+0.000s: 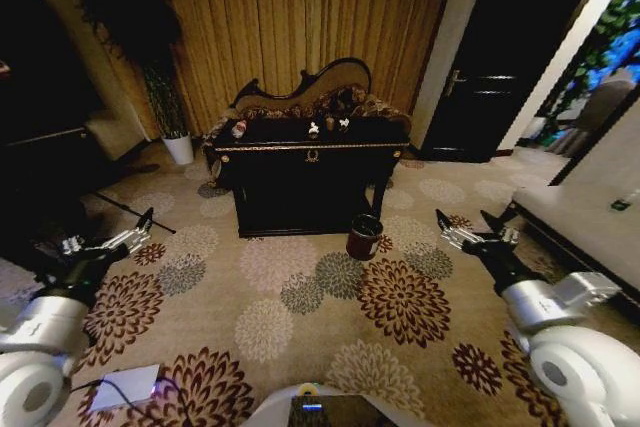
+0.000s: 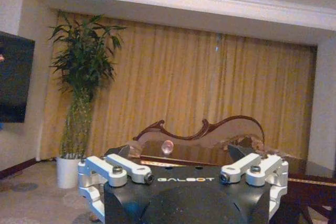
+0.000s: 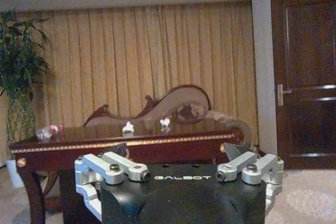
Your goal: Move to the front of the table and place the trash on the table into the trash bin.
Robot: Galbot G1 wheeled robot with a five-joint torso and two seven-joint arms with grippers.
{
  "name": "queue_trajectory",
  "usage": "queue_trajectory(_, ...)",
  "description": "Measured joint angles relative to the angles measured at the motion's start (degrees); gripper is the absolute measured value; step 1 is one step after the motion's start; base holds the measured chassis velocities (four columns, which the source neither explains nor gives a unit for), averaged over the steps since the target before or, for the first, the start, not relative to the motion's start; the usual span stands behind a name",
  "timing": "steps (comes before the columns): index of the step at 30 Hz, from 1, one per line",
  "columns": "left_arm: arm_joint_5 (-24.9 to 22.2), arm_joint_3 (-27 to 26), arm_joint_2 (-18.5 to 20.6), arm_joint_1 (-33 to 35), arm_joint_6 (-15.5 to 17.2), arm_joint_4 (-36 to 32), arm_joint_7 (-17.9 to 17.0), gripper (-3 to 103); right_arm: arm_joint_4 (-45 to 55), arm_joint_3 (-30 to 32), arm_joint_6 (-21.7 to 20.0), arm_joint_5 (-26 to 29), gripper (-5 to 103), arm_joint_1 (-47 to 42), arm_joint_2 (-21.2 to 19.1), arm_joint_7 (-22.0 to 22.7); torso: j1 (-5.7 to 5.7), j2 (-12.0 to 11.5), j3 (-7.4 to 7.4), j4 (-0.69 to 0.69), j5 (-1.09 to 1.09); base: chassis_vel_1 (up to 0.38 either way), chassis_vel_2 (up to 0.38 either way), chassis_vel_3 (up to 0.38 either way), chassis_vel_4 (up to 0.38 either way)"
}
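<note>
The robot stands well short of the glossy black gold-trimmed table (image 1: 310, 182), so the approach is the step in hand. Two white paper wads (image 1: 328, 127) and a clear red-capped bottle (image 1: 239, 129) lie on top; the round reddish-brown bin (image 1: 364, 237) stands at its front right. The left gripper (image 1: 112, 239) and right gripper (image 1: 470, 232) hover low with fingers released. Next, driving closer is called for.

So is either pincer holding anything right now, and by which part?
Nothing is held. The left pincer and right pincer are open over the carpet, well short of the table.

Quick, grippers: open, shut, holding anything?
Left gripper: open, empty, held low on the robot's left.
Right gripper: open, empty, held low on the robot's right.
</note>
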Motion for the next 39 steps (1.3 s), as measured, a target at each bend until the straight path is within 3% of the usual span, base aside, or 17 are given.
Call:
queue_trajectory(2,-0.1,-0.1,0.0,0.1,0.1,0.0,0.4,100,0.0,0.2,-2.4,0.7,100,0.0,0.0,0.0,0.00,0.0,0.00,0.00,0.00,0.000,0.000,0.000,0.000)
queue_trajectory(8,-0.1,-0.1,-0.1,0.2,0.3,0.0,0.7,100,0.0,0.2,-3.7,0.9,100,0.4,-0.1,0.0,0.00,0.0,0.00,0.00,0.00,0.000,0.000,0.000,0.000)
queue_trajectory(39,0.0,-0.7,-0.2,0.3,-0.1,0.0,3.0,100,0.0,0.1,-0.4,0.1,100,0.6,-0.1,-0.1,-0.02,0.0,-0.01,0.01,-0.01,-0.043,0.044,0.042,-0.042)
